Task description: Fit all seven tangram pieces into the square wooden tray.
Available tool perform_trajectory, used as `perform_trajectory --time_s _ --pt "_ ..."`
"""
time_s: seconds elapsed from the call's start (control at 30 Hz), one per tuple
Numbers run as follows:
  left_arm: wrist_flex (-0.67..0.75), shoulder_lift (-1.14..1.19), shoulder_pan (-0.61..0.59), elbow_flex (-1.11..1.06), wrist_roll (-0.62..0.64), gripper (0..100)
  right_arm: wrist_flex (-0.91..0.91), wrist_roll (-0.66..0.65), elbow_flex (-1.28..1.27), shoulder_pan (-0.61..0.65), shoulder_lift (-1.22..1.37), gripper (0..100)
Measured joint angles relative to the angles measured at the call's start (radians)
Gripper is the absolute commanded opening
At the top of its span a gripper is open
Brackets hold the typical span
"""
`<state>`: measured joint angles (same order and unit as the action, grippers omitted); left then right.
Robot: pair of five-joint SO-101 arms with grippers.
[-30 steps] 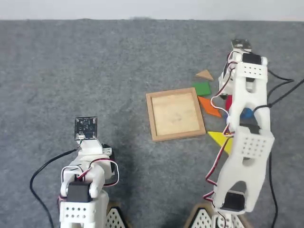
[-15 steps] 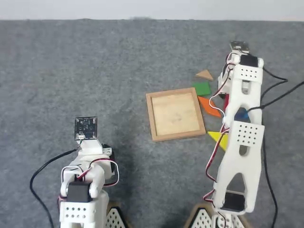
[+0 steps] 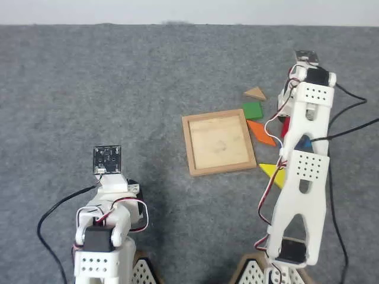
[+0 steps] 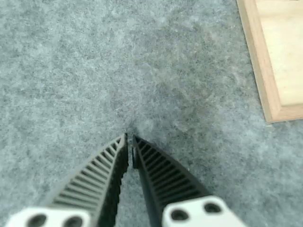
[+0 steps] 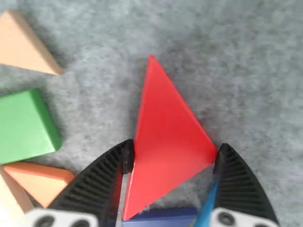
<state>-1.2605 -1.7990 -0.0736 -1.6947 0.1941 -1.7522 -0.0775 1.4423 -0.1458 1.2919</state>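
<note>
Straddles the red triangle point(image 5: 165, 142) with right fingers point(image 5: 94, 179) spread, over the carpet's point(image 3: 89, 89) right side; rests left fingers point(image 4: 104, 175) closed, empty, near the wooden tray point(image 4: 260, 71).

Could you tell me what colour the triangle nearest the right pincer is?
Red; the triangle shows best in the right wrist view.

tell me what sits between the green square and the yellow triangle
The orange piece, as the high view shows: it lies on the carpet between the green square and the yellow triangle.
</note>
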Motion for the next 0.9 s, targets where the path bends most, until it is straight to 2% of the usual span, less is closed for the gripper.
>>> perform_trajectory --time_s 0.27,0.47,0.6,0.67,0.9 --pt "0.000 0.000 0.000 0.000 0.000 1 -0.002 0.000 -0.247 -0.035 -0.207 21.3" --pt "0.000 0.000 0.000 0.000 0.000 1 -0.003 0.000 -0.457 0.020 -0.420 21.7" --pt "0.000 0.000 0.000 0.000 0.000 1 -0.003 0.000 -0.537 0.052 -0.539 29.3" --pt "0.000 0.000 0.000 0.000 0.000 1 0.005 0.000 -0.552 0.049 -0.560 32.9" --pt "0.000 0.000 0.000 0.000 0.000 1 0.129 -0.011 -0.578 0.020 -0.437 31.8"
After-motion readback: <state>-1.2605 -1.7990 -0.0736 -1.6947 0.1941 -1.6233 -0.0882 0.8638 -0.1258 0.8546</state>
